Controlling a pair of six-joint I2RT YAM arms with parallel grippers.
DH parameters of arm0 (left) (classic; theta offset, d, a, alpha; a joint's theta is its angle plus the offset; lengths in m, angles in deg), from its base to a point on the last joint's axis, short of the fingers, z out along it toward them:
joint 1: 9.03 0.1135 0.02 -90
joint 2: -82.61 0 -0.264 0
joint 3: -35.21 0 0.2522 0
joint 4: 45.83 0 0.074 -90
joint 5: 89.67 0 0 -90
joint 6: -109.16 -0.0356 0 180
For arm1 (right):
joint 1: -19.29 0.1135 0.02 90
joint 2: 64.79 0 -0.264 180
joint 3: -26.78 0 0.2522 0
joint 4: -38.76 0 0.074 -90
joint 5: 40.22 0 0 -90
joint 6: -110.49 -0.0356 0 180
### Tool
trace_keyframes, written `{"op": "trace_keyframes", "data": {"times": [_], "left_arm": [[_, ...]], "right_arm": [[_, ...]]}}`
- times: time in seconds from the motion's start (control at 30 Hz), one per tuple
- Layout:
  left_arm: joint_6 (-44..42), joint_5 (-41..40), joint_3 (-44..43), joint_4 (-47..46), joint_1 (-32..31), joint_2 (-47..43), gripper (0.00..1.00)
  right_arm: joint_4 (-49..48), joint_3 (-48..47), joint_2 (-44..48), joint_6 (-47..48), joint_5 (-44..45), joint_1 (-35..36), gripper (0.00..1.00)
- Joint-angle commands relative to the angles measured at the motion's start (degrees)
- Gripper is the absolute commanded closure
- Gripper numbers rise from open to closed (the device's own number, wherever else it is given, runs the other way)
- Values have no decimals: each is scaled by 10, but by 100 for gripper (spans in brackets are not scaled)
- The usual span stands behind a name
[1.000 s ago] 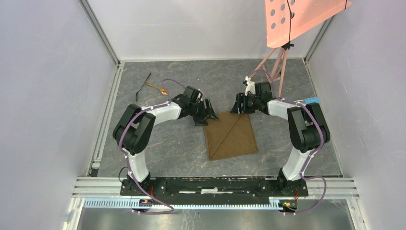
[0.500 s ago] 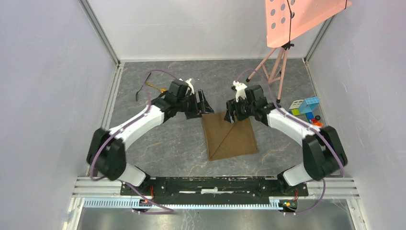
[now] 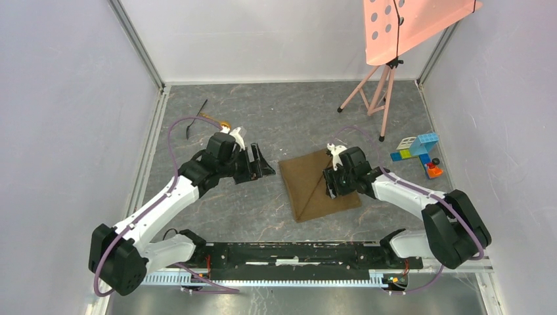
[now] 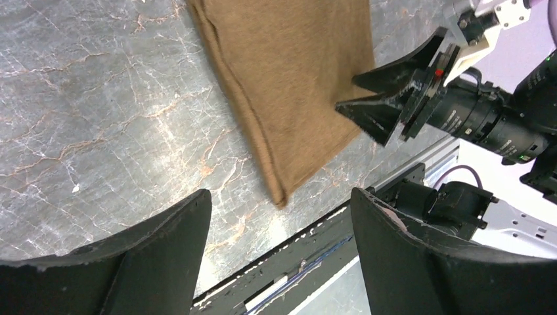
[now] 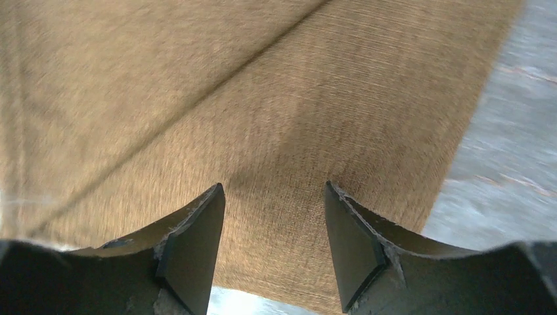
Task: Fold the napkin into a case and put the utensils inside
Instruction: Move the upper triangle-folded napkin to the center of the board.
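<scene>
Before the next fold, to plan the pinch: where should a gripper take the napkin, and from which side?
Likely the napkin at its left edge by the near corner, low from the left with the left gripper: the cloth lies flat, so only an edge offers a lip, and the right gripper hangs over the middle.

The table (image 3: 276,111) is grey stone-patterned, veined with paler lines. Near its middle, a little toward 4 o'clock, the brown napkin (image 3: 303,186) lies flat, folded, with a diagonal crease running across it and one corner pointing to 6 o'clock. At 10 o'clock a thin black utensil (image 3: 197,117) lies beside what looks like the gold spoon (image 3: 215,121), partly hidden by a cable. At 3 o'clock sits a cluster of coloured blocks (image 3: 415,146). At 1 o'clock stand the pink legs of a stand (image 3: 376,98).
</scene>
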Motion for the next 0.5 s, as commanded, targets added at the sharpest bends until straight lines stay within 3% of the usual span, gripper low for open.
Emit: {"op": "trace_keyframes", "data": {"times": [0.0,0.13,0.27,0.47], "left_arm": [[12,9,25,-27,1,-34,16],[19,15,39,-37,1,-54,16],[12,-10,46,-24,1,-85,16],[21,-75,82,-12,1,-148,15]], "right_arm": [[95,-29,-3,27,184,-1,37],[144,-100,11,29,202,35,34],[208,-172,8,-16,204,121,26],[197,-210,-50,-108,116,270,26]]}}
